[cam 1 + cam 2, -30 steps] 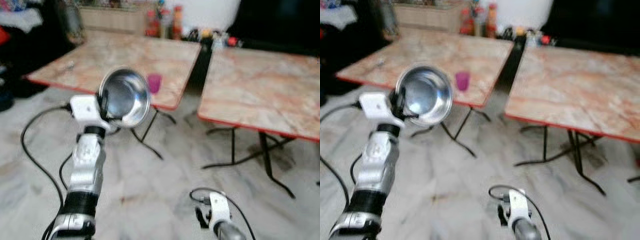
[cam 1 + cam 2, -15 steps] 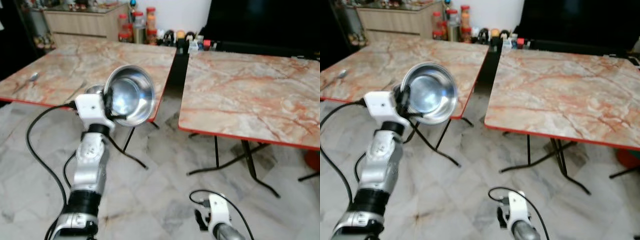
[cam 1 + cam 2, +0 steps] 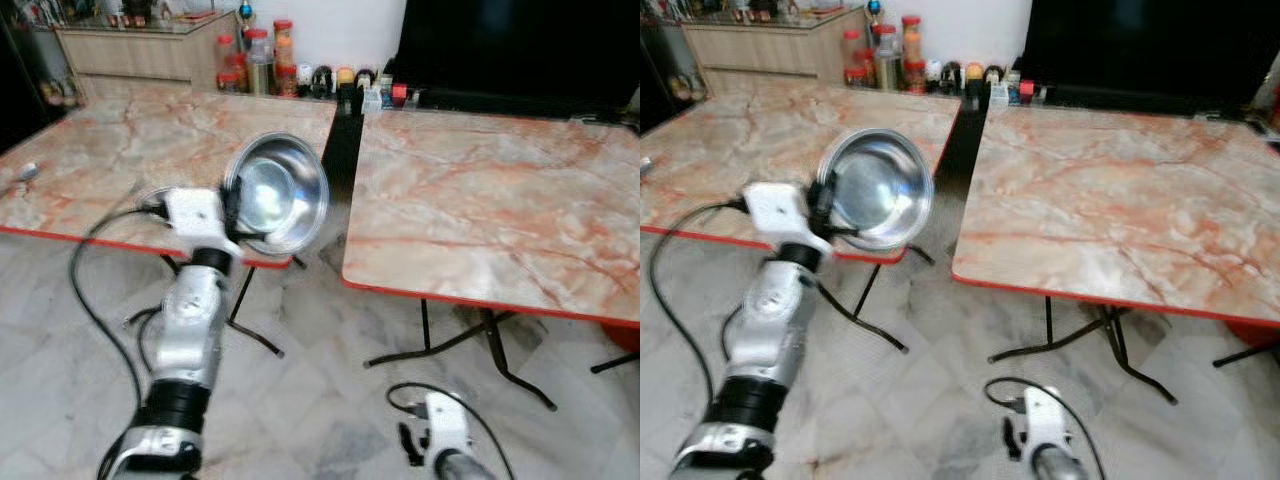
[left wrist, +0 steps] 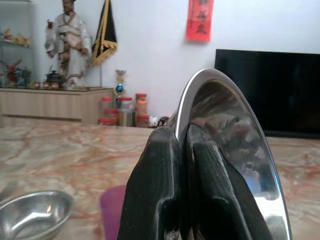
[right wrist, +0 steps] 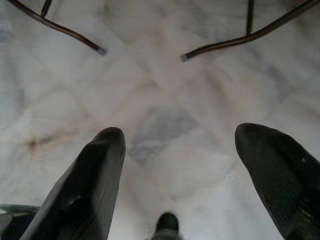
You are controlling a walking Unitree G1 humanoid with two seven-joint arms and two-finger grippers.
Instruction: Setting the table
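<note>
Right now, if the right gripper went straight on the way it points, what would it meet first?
Most likely the marble floor: the open right gripper points down at it, with the table legs lying off to the side.

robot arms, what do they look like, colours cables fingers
Left arm: silver metal segments, a black band low down, a white wrist block, a loose black cable looping beside it. Left gripper and right gripper: long black ribbed fingers. Right wrist block also white, black cable.

2 tables stand side by side, the left table (image 3: 120,160) beside the right table (image 3: 500,200). Jars (image 3: 265,60) line the left table's far edge. A bowl (image 4: 32,217) and a cup (image 4: 112,210) sit on the left tabletop near its front edge.
</note>
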